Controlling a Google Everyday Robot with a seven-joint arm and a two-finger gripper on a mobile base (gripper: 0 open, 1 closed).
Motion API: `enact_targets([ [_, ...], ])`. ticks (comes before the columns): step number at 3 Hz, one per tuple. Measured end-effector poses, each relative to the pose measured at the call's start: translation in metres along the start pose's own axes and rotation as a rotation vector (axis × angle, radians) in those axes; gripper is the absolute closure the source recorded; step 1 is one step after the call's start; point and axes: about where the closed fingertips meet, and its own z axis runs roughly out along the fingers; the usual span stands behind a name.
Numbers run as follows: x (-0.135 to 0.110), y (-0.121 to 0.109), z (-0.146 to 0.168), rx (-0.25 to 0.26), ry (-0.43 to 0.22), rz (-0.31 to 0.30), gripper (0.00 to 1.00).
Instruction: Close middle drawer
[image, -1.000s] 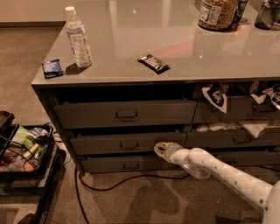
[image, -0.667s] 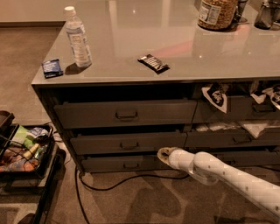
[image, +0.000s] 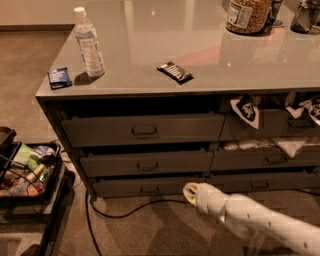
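Observation:
The middle drawer (image: 146, 164) is the wide dark grey front with a small central handle, in the left stack of the counter cabinet, between a taller drawer (image: 144, 130) above and a slim drawer (image: 145, 188) below. Its front sits nearly in line with the slim drawer's front, with a dark gap above it. My gripper (image: 190, 193), at the end of the white arm (image: 250, 220), is low in front of the cabinet. It is just below the middle drawer's right end, apart from it.
On the counter (image: 200, 55) are a water bottle (image: 88, 42), a small blue pack (image: 59, 77), a dark snack bar (image: 175, 72) and a jar (image: 248, 15). The right-hand drawers (image: 265, 159) hold cloths and packets. A black cable (image: 125, 212) lies on the floor. A cart of items (image: 27, 175) stands at left.
My gripper has drawn back from the right end of the middle drawer's front, up and toward the camera. The drawer's front looks to be where it was before.

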Motion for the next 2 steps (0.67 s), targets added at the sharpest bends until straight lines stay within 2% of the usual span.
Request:
enact_targets([
  [1,-0.021,0.026,-0.033,0.064,0.048,-0.003,1.00],
  [2,-0.018,0.042,-0.037,0.076,0.086,-0.007,1.00],
])
